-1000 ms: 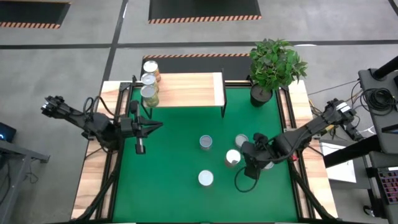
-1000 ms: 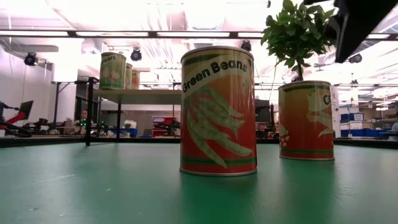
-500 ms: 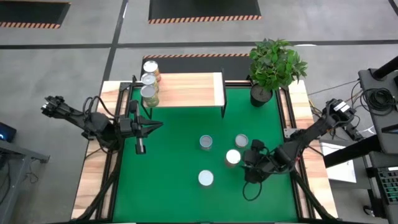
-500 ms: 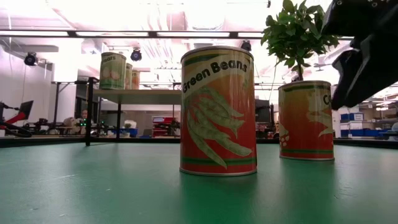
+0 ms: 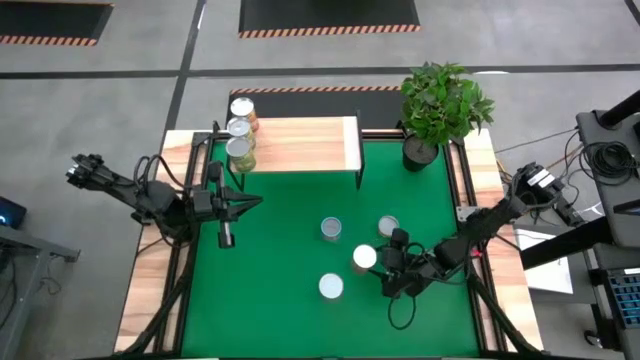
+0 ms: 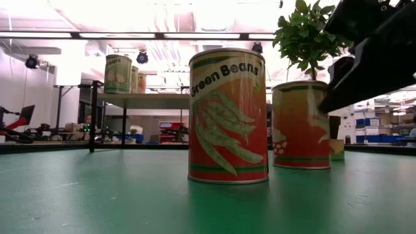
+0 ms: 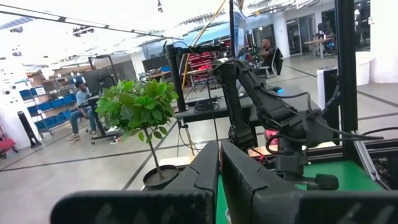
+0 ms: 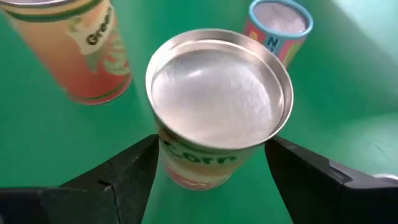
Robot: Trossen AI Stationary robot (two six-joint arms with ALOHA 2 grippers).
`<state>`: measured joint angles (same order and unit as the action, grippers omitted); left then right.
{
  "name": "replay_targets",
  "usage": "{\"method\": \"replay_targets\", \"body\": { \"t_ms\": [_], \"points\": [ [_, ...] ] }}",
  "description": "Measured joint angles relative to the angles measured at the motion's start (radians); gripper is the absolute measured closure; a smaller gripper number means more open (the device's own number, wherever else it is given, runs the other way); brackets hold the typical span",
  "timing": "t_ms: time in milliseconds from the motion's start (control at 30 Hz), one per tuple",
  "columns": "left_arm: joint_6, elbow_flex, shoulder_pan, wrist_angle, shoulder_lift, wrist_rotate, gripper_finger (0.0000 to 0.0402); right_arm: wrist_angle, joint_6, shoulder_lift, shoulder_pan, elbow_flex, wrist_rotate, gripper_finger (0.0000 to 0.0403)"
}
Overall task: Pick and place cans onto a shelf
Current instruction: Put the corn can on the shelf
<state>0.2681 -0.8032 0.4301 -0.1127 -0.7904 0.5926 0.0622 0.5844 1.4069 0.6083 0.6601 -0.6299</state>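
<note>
The right hand of the dark two-armed robot stood low over the green mat on the wooden desk, its two black fingers spread apart on either side of a silver-topped tin labelled "Corn", which stood upright between them; whether the pads touched its sides could not be told. Just beside it stood an orange green-beans can and, a little farther off, a small blue-sided can, and the overhead camera showed a fourth silvery-topped can farther back on the mat. Three more cans stood in a line at the left end of the pale-wood shelf on thin black legs, at the back of the mat. A leafy green plant in a black pot occupied the back right corner. The left hand hung over the mat's left side, its fingers pressed together and holding nothing.
</note>
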Motion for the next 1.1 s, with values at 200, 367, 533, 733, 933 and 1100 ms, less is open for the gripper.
{"method": "replay_targets", "body": {
  "t_ms": [200, 367, 533, 733, 933, 1100],
  "points": [
    [-0.013, 0.0, 0.0, 0.002, 0.0, 0.0, 0.0402, -0.109, 0.031, 0.113, -0.016, 0.005, -0.052, 0.0124],
    [-0.015, 0.0, 0.0, 0.001, -0.002, 0.0, 0.0402, -0.179, 0.015, 0.203, -0.02, 0.027, -0.065, 0.0096],
    [-0.015, 0.0, 0.0, 0.0, -0.003, 0.0, 0.0402, -0.27, -0.034, 0.261, -0.022, 0.034, -0.122, 0.0066],
    [-0.015, 0.0, 0.0, 0.0, -0.006, 0.0, 0.0402, -0.285, -0.036, 0.264, -0.023, 0.034, -0.235, 0.0062],
    [-0.015, 0.0, 0.0, 0.0, -0.007, 0.0, 0.0402, -0.293, -0.034, 0.258, -0.031, 0.034, -0.236, 0.0099],
    [-0.015, 0.0, 0.0, 0.0, -0.007, 0.0, 0.0402, -0.312, -0.034, 0.258, -0.033, 0.034, -0.223, 0.0132]
  ]
}}
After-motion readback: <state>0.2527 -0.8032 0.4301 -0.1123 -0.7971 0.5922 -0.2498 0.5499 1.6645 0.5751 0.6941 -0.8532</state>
